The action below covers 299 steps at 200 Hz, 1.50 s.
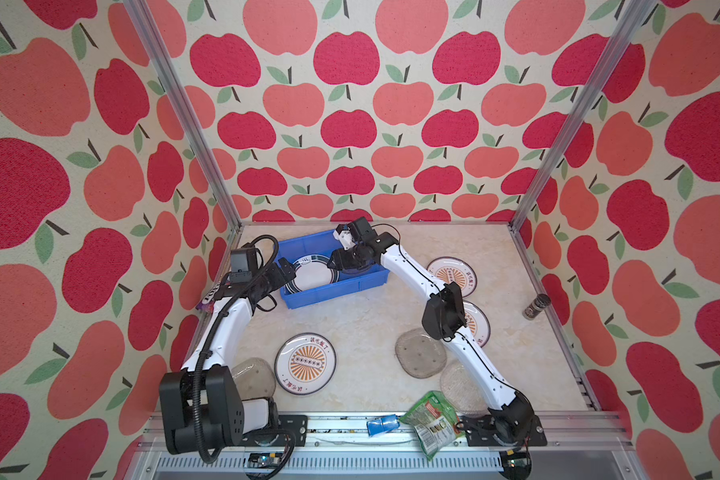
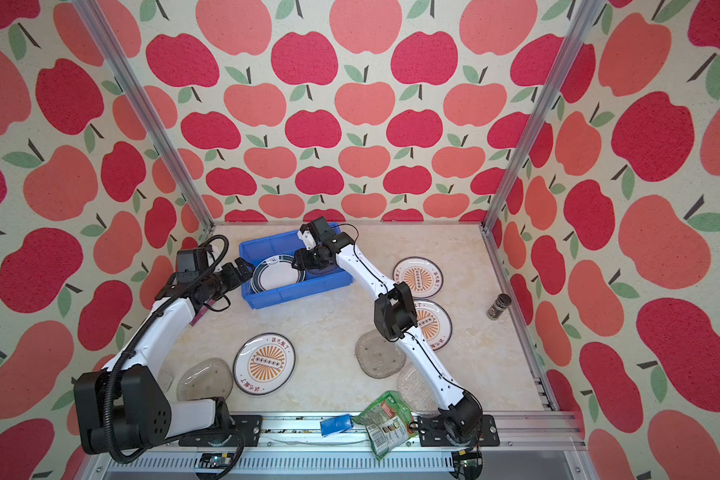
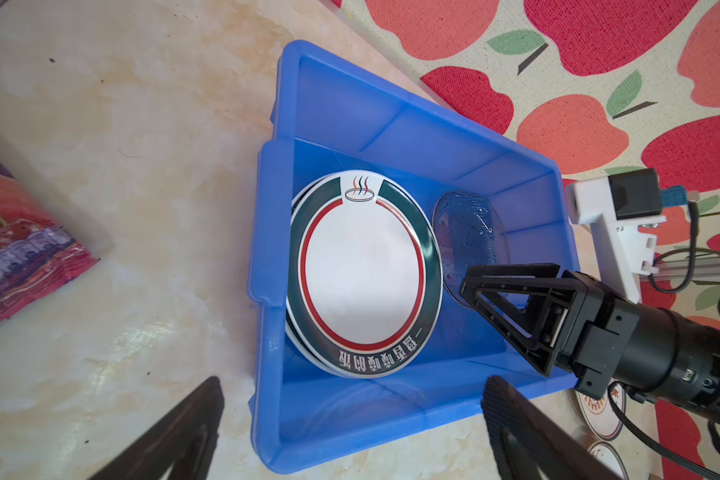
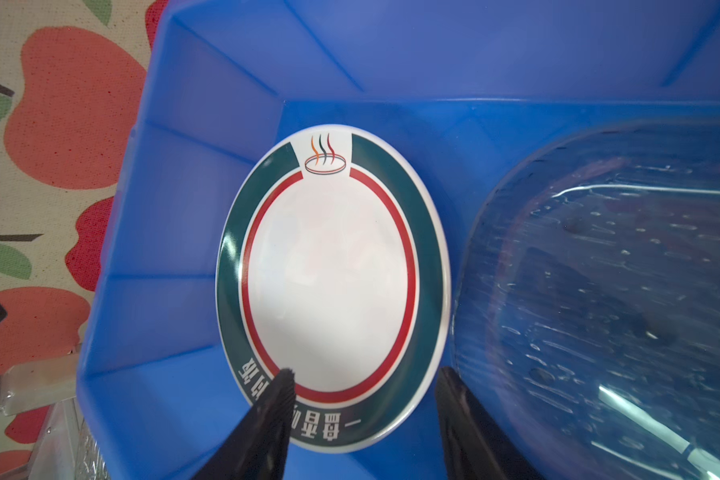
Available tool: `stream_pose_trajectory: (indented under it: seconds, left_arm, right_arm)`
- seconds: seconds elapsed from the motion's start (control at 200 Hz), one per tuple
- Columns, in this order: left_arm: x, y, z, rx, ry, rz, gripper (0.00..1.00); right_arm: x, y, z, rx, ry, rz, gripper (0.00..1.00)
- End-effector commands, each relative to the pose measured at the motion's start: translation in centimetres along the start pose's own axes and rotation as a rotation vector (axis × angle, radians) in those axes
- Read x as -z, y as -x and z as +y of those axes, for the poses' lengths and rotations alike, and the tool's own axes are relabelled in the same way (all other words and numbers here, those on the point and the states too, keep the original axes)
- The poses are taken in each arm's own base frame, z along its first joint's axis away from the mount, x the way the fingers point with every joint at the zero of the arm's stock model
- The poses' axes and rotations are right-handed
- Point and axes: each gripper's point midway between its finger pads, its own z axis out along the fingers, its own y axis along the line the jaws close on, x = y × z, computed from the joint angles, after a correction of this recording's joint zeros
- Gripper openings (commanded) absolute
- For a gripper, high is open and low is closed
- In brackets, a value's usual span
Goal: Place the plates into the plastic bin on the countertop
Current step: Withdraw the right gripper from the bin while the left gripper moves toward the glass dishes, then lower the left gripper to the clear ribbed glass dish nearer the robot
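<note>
The blue plastic bin [image 1: 334, 291] [image 2: 292, 300] stands at the back left of the countertop [image 1: 350, 324]. Inside it a dark-rimmed plate [image 1: 310, 275] [image 3: 364, 278] [image 4: 329, 286] lies on another, beside a clear glass plate [image 3: 468, 232] [image 4: 599, 291]. My right gripper [image 1: 334, 262] [image 4: 364, 374] hovers open over them, holding nothing. My left gripper [image 1: 287, 268] [image 3: 352, 388] is wide open at the bin's left end. Sunburst plates [image 1: 305, 363] [image 1: 453, 274] [image 1: 479, 326] and glass plates [image 1: 420, 352] [image 1: 253, 377] [image 1: 460, 388] lie on the countertop, some partly under the arms.
A green snack bag [image 1: 433, 419] and a small blue object [image 1: 381, 426] sit at the front rail. A dark jar [image 1: 536, 306] stands by the right rail. A purple packet [image 3: 17, 249] lies near the left wall.
</note>
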Motion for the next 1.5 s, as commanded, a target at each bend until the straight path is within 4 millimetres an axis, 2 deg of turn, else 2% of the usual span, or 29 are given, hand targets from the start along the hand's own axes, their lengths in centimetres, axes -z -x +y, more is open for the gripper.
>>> stream_pose_trajectory:
  seconds: [0.0, 0.075, 0.15, 0.275, 0.375, 0.455, 0.52, 0.605, 0.67, 0.775, 0.88, 1.026, 1.126, 1.276, 1.396, 1.491]
  left_arm:
    - [0.9, 0.5, -1.7, -0.089, -0.004, -0.001, 0.99]
    - [1.4, -0.3, -4.5, -0.187, -0.055, 0.020, 0.99]
    - [1.8, -2.1, -8.1, -0.291, -0.134, 0.068, 0.99]
    - [1.7, -5.8, -13.0, -0.401, -0.239, 0.160, 0.99]
    - [0.8, -9.6, -16.3, -0.492, -0.310, 0.235, 0.99]
    - [0.1, -12.2, -18.1, -0.556, -0.340, 0.284, 0.99]
    - [-0.5, -14.3, -19.6, -0.600, -0.373, 0.326, 1.00]
    - [-1.3, -17.1, -21.7, -0.648, -0.426, 0.378, 0.99]
    - [-2.1, -19.1, -23.1, -0.691, -0.450, 0.421, 0.99]
    - [-3.3, -21.4, -24.4, -0.727, -0.472, 0.478, 1.00]
    - [-4.1, -22.7, -24.4, -0.725, -0.481, 0.523, 1.00]
    - [-4.7, -24.2, -24.1, -0.714, -0.507, 0.566, 0.99]
    - [-5.4, -25.6, -23.7, -0.712, -0.523, 0.611, 0.98]
    - [-5.9, -28.9, -22.7, -0.804, -0.488, 0.713, 0.92]
    - [-6.5, -30.5, -21.9, -0.863, -0.439, 0.758, 0.85]
    - [-6.7, -31.5, -21.9, -0.893, -0.428, 0.792, 0.69]
  right_arm:
    - [5.5, 3.2, 2.2, 0.092, -0.034, -0.085, 0.57]
    - [8.6, 4.8, 2.8, 0.132, -0.057, -0.136, 0.57]
    - [12.2, 6.2, 3.4, 0.159, -0.078, -0.188, 0.57]
    - [17.8, 7.3, 2.4, 0.150, -0.132, -0.268, 0.55]
    - [21.2, 6.1, 0.0, 0.117, -0.202, -0.307, 0.53]
    - [24.2, 4.6, -2.8, 0.074, -0.274, -0.342, 0.52]
    - [26.2, 2.6, -5.5, 0.021, -0.329, -0.353, 0.51]
    - [27.8, -0.5, -8.7, -0.062, -0.377, -0.344, 0.50]
    - [28.2, -2.6, -10.1, -0.111, -0.387, -0.339, 0.49]
    - [27.7, -5.4, -10.7, -0.151, -0.392, -0.302, 0.49]
    - [27.0, -7.6, -11.5, -0.189, -0.395, -0.262, 0.48]
    - [26.4, -10.6, -14.1, -0.291, -0.383, -0.234, 0.48]
    - [25.6, -11.9, -15.2, -0.359, -0.326, -0.229, 0.47]
    - [25.2, -12.9, -15.2, -0.377, -0.307, -0.206, 0.46]
    - [25.2, -13.0, -15.2, -0.380, -0.306, -0.213, 0.45]
    - [25.0, -13.1, -15.2, -0.384, -0.294, -0.210, 0.43]
